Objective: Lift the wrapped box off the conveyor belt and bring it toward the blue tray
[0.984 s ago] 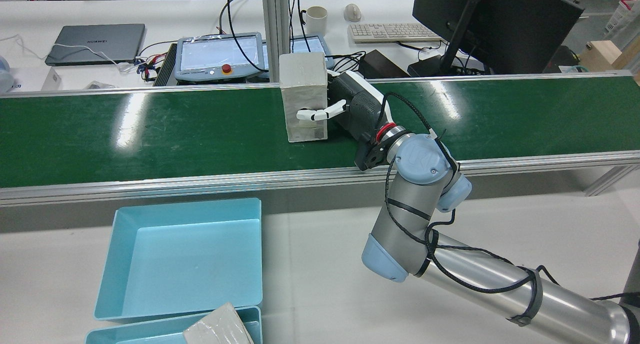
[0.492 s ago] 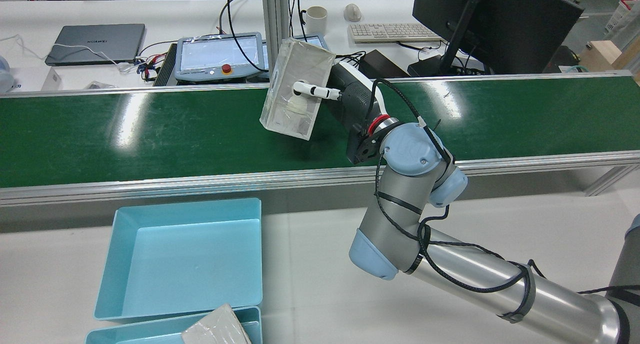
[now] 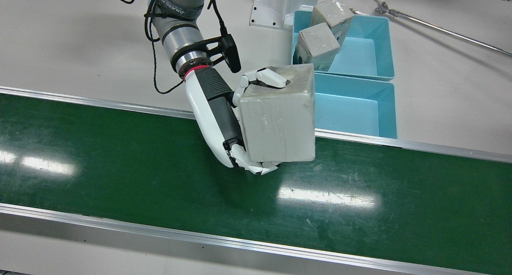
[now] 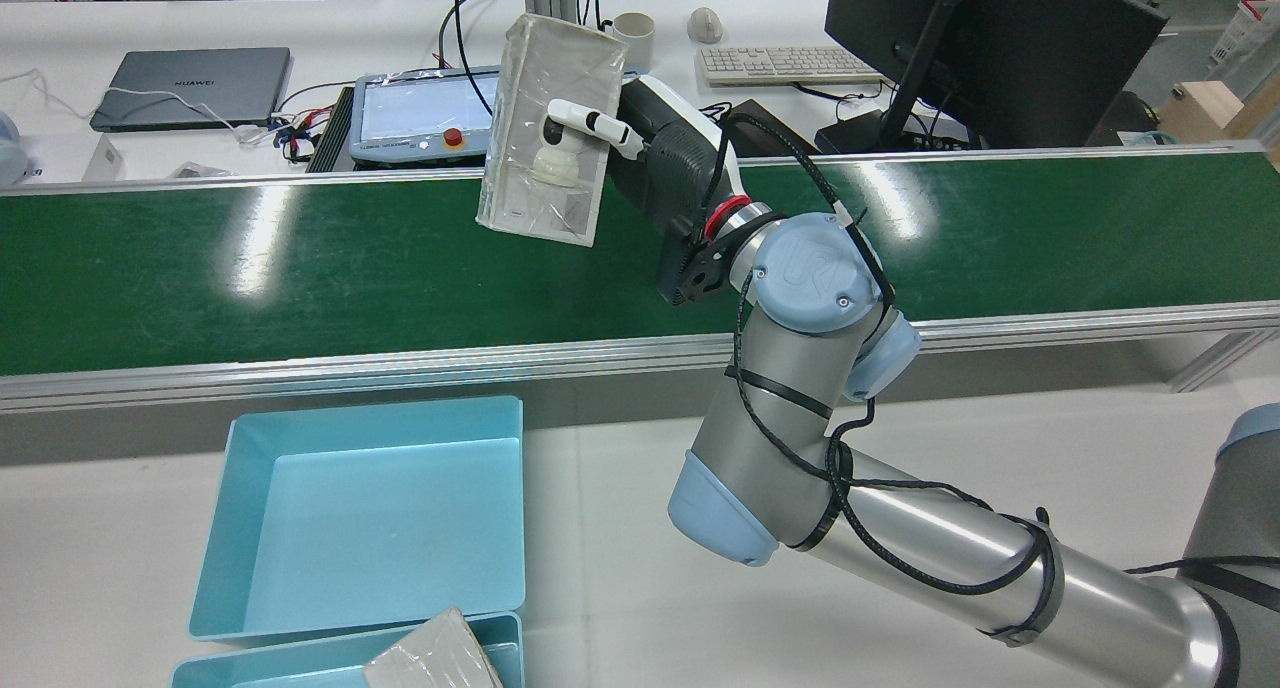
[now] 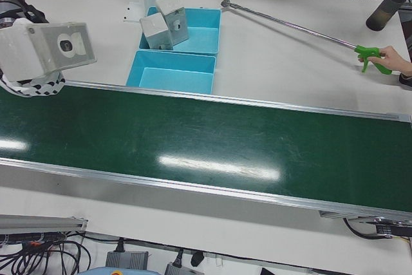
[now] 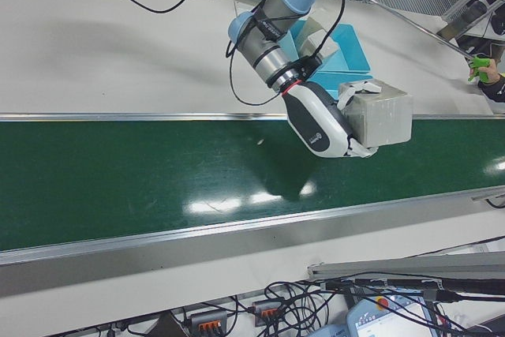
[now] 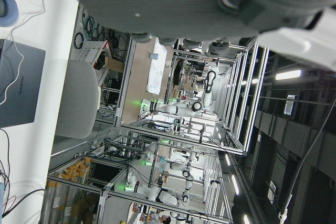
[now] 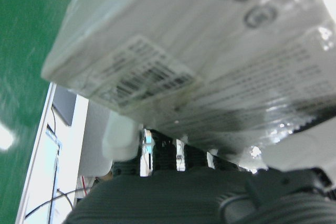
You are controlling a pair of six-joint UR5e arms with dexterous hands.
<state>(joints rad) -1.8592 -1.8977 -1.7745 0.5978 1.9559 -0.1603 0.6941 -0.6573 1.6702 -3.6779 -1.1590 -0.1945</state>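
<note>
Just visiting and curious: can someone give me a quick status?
Right hand shut on wrapped box, lifted clear of conveyor belt. Left hand unseen. Nearest blue tray empty, path open.

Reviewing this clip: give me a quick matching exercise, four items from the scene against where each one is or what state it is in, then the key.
1. wrapped box
2. right hand
3. near blue tray
4. far blue tray

A. holds two wrapped boxes
B. lifted clear of the conveyor belt
C. beside the belt, nothing in it
D. closed around a box

Pairs: 1-B, 2-D, 3-C, 4-A
</note>
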